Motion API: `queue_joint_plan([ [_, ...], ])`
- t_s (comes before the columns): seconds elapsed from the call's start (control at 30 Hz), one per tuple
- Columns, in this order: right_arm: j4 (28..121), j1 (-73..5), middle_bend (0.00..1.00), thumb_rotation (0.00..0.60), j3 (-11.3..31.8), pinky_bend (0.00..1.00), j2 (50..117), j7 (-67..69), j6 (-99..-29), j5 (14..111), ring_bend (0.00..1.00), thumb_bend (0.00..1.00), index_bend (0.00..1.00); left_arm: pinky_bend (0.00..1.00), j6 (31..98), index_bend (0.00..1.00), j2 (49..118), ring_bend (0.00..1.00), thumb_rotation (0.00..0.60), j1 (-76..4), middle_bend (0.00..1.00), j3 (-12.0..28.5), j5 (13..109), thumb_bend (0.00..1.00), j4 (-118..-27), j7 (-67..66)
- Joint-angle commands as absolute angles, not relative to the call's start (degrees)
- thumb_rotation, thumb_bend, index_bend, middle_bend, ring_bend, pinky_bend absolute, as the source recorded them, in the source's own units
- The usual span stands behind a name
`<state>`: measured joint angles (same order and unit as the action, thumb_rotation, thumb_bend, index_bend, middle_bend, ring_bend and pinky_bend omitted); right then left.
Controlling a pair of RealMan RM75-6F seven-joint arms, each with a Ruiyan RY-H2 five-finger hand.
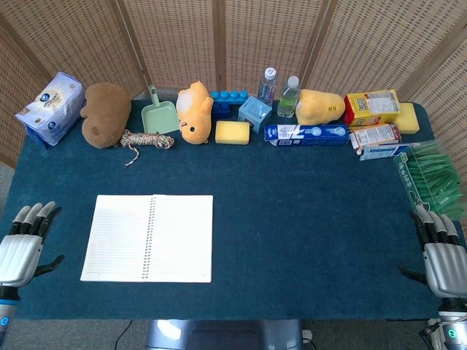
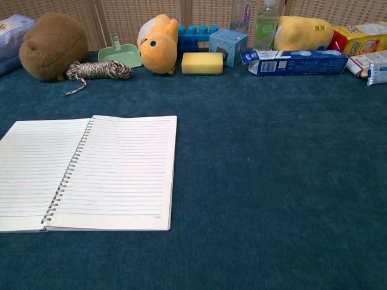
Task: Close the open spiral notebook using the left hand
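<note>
notebook lies wide open, closing not begun

the table (image 1: 292, 219) is the biggest thing here, covered in a dark teal cloth with a short, felt-like nap. behind it stands a woven cane screen (image 1: 277, 36) in wooden frames.

the spiral notebook (image 1: 149, 238) lies flat on the left half of the table, near the front edge, with both ruled white pages showing and the wire coil (image 1: 149, 237) running down the middle. nothing touches it. judging from that, the task has not started: a page or cover has yet to be lifted and folded over the coil. the paper looks thin and limp, so i would expect it to need lifting at an outer edge.

the left hand (image 1: 25, 244) hovers over the table's left front edge, well apart from the notebook, metal-backed with dark fingers spread and holding nothing. the right hand (image 1: 438, 251) is raised over the far right front edge, fingers likewise apart and empty. the chest view shows neither hand.

along the back runs a row of clutter: a round brown plush (image 1: 104, 113), a soft pack of tissues (image 1: 49, 107), an orange plush (image 1: 194, 111), a yellow plush (image 1: 319, 106), a long blue carton (image 1: 305, 134), a yellow box (image 1: 372, 107), a green plastic dustpan (image 1: 159, 115), blue building blocks (image 1: 229, 98), a porous yellow sponge (image 1: 233, 132), two clear bottles (image 1: 279, 91) and a coil of twisted rope (image 1: 146, 139). at the right edge lies a clear packet of green strips (image 1: 432, 179).
</note>
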<state>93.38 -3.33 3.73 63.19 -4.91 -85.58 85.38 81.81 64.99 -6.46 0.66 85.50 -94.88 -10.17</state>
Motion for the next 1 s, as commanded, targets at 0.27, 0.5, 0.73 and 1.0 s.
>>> queue_joint_plan([
  [0.27,94.1,-3.3,0.0,0.6,4.0,0.02,62.5,-3.9,-85.7,85.2,0.0,0.0,0.0,0.0,79.9,0.06,64.8,0.0,0.6,-6.9,0.0,-0.5,85.5,0.16,-96.7,-12.6],
  [0.5,94.2,-3.1,0.0,0.6,4.1,0.02,62.2,-3.8,-85.7,84.6,0.0,0.0,0.0,0.0,74.3,0.07,63.4,0.0,0.6,-9.4,0.0,-1.8,86.1,0.16,-99.3,-11.4],
  [0.73,94.0,-3.0,0.0,0.6,3.7,0.02,62.3,-3.8,-85.6,84.9,0.0,0.0,0.0,0.0,65.1,0.06,60.4,0.0,0.599,-15.6,0.0,-1.3,86.3,0.15,-102.2,-11.7],
  [1.0,93.9,-3.1,0.0,0.6,3.8,0.02,62.4,-4.0,-85.2,84.6,0.0,0.0,0.0,0.0,55.8,0.05,60.2,0.0,0.487,-23.0,0.0,-0.4,87.4,0.06,-102.6,-13.9],
])
